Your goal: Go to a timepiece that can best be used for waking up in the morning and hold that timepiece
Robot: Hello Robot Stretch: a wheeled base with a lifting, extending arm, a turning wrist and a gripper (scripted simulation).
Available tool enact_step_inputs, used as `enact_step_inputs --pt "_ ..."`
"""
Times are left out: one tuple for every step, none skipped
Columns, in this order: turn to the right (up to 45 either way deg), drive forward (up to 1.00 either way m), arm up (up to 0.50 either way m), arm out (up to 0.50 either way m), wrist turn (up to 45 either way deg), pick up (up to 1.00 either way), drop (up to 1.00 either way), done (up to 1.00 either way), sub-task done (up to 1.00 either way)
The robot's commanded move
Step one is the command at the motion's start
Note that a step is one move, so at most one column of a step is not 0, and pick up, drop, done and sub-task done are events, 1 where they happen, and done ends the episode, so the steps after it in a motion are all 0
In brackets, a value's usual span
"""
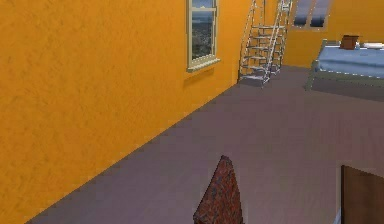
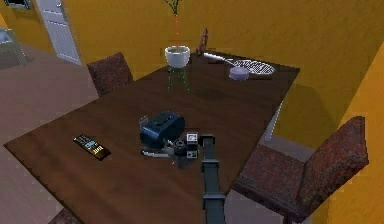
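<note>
Sitting mid-way on dark-brown wooden table [image 2: 100, 112]: small dark-blue boxy object [image 2: 160, 127], with black two-finger gripper [image 2: 160, 152] at its near edge, contact unclear. Cannot tell whether anything held. Flat black remote control [image 2: 91, 147] to its left.

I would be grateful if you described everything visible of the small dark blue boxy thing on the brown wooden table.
The small dark blue boxy thing is a squat block with rounded edges and a glossy, plastic-like shell, paler blue on top. It sits on the dark brown wooden table, near its middle, right of a flat black remote control. The dark gripper is at its near side; whether they touch, or whether the gripper holds anything, cannot be told.
</note>
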Motion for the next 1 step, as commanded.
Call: enact_step_inputs --pt "0.0 0.00 0.00 0.00 0.0 1.00 0.00 0.00 0.00"
